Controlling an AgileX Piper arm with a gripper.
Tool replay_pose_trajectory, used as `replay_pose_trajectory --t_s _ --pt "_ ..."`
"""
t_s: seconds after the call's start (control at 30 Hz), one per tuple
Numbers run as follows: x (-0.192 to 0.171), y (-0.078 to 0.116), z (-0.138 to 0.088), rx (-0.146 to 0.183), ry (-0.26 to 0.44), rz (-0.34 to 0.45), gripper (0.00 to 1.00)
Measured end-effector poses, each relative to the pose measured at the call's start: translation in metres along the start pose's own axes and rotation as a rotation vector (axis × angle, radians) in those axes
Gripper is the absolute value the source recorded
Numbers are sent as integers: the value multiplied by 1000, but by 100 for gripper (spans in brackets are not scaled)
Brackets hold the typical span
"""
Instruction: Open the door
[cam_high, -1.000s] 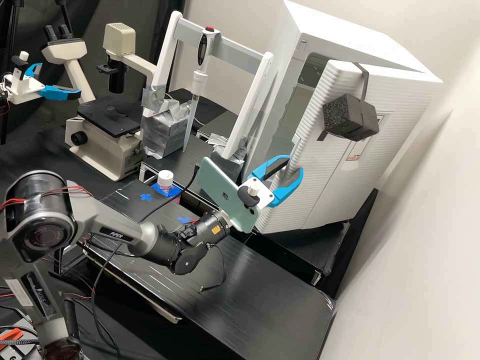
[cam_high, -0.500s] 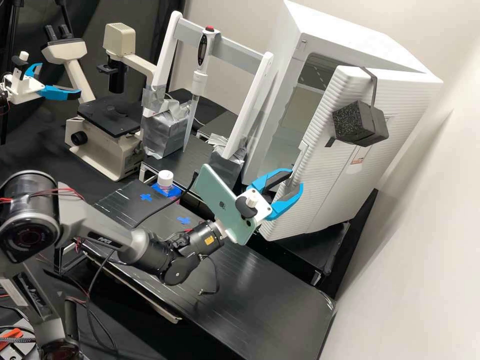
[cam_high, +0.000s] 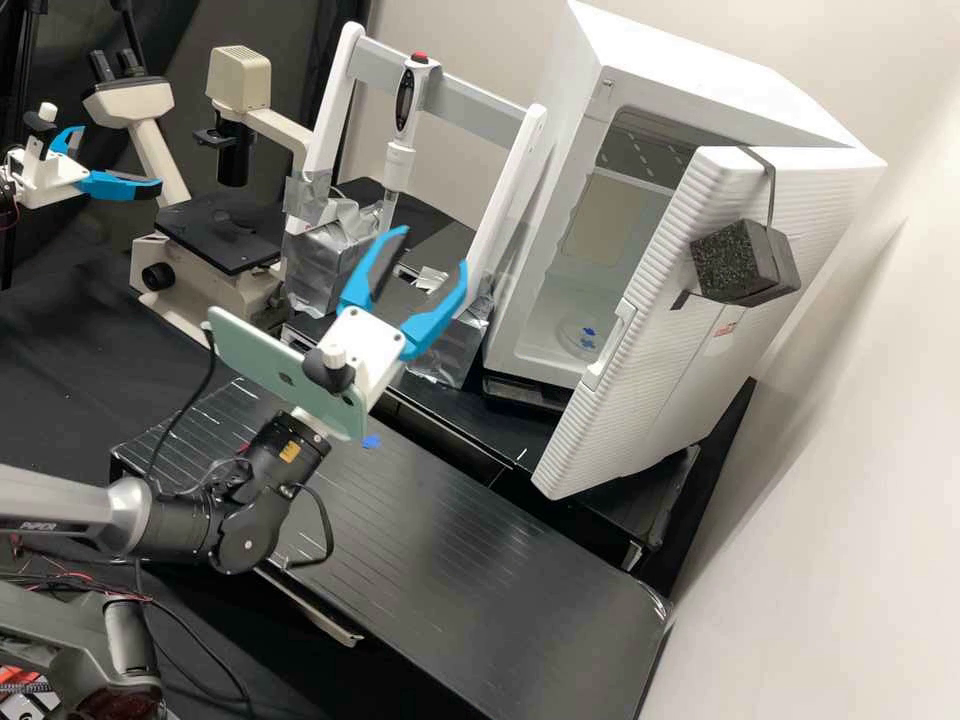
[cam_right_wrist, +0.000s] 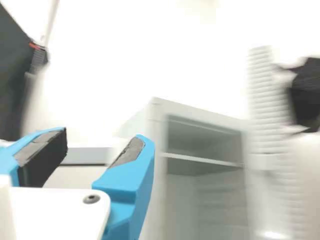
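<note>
The door (cam_high: 650, 400) of the white cabinet (cam_high: 690, 70) stands open, well apart from my gripper (cam_high: 435, 250), blue fingers spread. Beyond them, my wrist view gives me a shelf (cam_right_wrist: 200, 159) inside; the high view, off to my gripper's right, a black foam block (cam_high: 735, 265) strapped on the door and a clear dish (cam_high: 576, 338) inside the cabinet.

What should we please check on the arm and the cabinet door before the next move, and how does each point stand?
- Door standing open from the white cabinet: ok
- Gripper away from the door: ok
- Gripper open, with nothing held: ok
- Black foam block hanging on the door's outer face: ok
- Door at the full extent of its swing: cannot tell
- Enough room between gripper and pipette: cannot tell
</note>
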Motion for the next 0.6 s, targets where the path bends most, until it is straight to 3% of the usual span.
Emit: replay_pose_trajectory --t_s 0.07,0.1,0.2,0.3,0.4,0.6 --pt "5 -14 -4 1 -22 -21 100" --pt "6 -17 -4 -27 -43 -22 100" --pt "9 -30 -3 -43 -113 -5 100" --pt "11 -45 1 -36 -147 -41 100" --pt "10 -59 10 -34 -160 -76 100" --pt "10 -64 18 -28 -145 -48 100"
